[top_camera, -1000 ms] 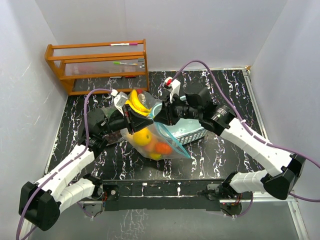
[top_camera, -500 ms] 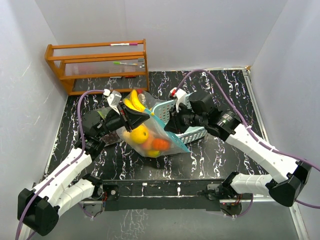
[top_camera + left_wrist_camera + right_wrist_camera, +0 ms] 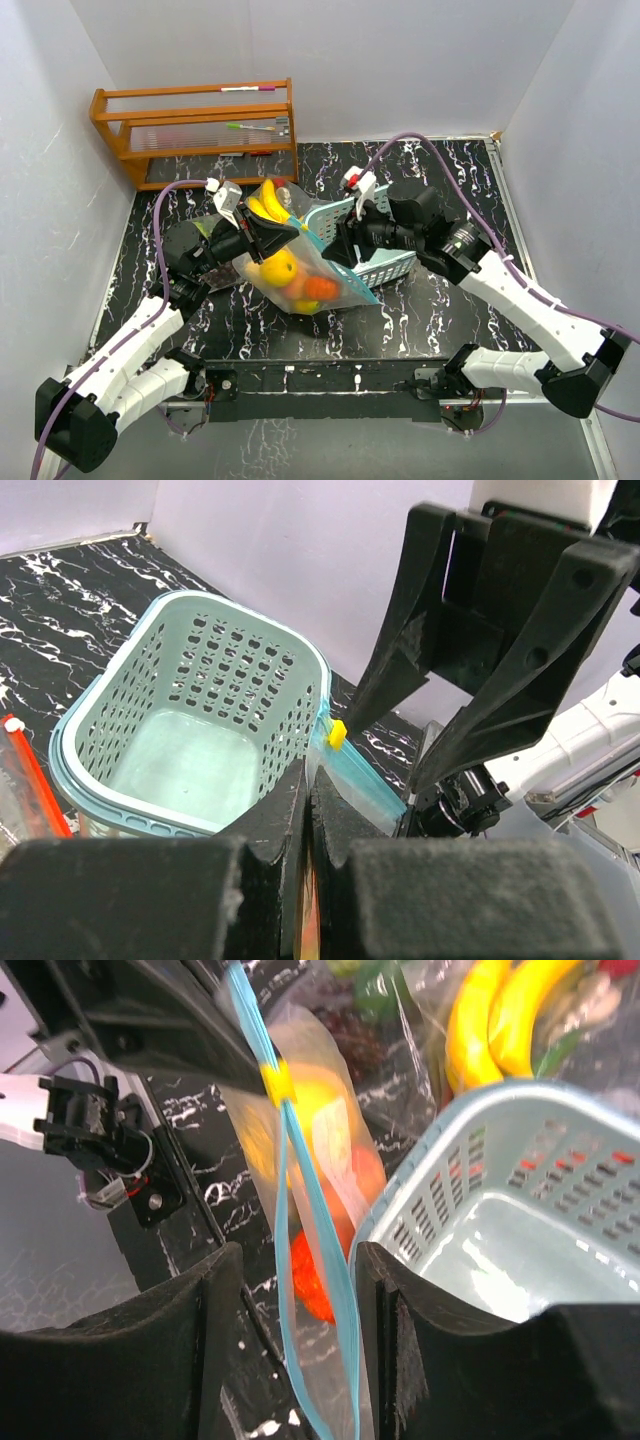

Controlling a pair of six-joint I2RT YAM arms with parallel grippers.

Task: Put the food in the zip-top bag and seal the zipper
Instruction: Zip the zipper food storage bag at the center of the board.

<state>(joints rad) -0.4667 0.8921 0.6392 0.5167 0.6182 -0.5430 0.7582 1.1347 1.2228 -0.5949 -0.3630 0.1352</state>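
The clear zip-top bag (image 3: 312, 287) hangs by its blue zipper strip (image 3: 288, 1175) from my left gripper (image 3: 310, 792), which is shut on the strip's end. A yellow slider (image 3: 277, 1080) sits on the strip close to the left fingers. Inside the bag I see a yellow fruit (image 3: 280, 268) and an orange one (image 3: 312, 1272). My right gripper (image 3: 295, 1300) is open, and the strip runs loose between its pads without touching either. Yellow bananas (image 3: 270, 207) lie outside the bag, behind it.
A pale green perforated basket (image 3: 388, 266) stands just right of the bag, beneath my right wrist. More bagged fruit lies behind the bananas. A wooden rack (image 3: 195, 128) stands at the back left, on the black marbled tabletop (image 3: 440, 310).
My right gripper has opened, let go of the zipper strip and drawn back to the right. My left arm shifted slightly left with the bag, then held still.
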